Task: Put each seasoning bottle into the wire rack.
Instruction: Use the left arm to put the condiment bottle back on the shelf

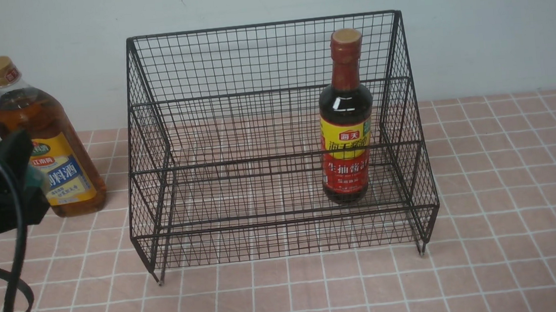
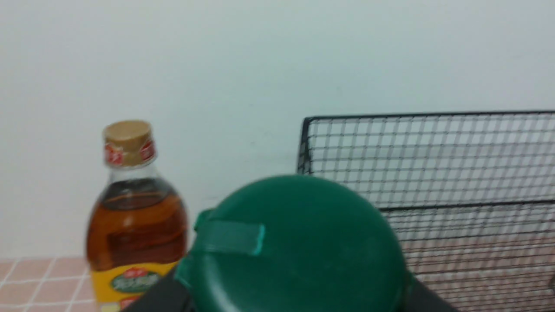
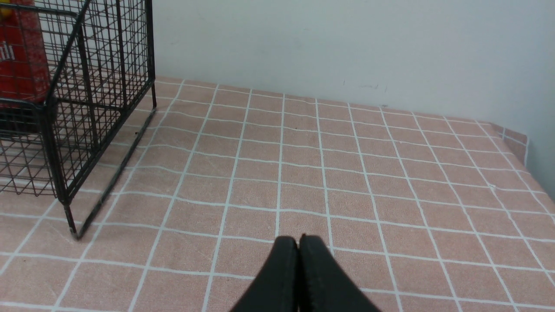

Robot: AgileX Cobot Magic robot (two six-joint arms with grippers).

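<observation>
Left wrist view is filled low down by the green-capped shaker jar (image 2: 299,247); only its round green lid shows, with a dark finger of the left gripper (image 1: 6,167) on each side of it, so the jaws are closed partway around the jar. In the front view that gripper is raised off the counter (image 3: 390,173) near its left edge, pointing roughly level toward the wall (image 1: 495,20), with a black cable (image 1: 15,256) looping down below it. Just beyond it the amber bottle (image 1: 43,139) stands upright on the counter near the back edge, outside the wire rack (image 1: 250,59) and close to its left side. The rack sits mid-counter with its tall back toward the wall. Inside it, the soy-sauce bottle (image 1: 347,135) stands upright on the lower tier near the right side wall. The right gripper (image 3: 298,260) shows only in the right wrist view: its two fingertips are pressed together with nothing between them, low over bare tiles to the right of the rack and aimed toward the counter's back edge.
</observation>
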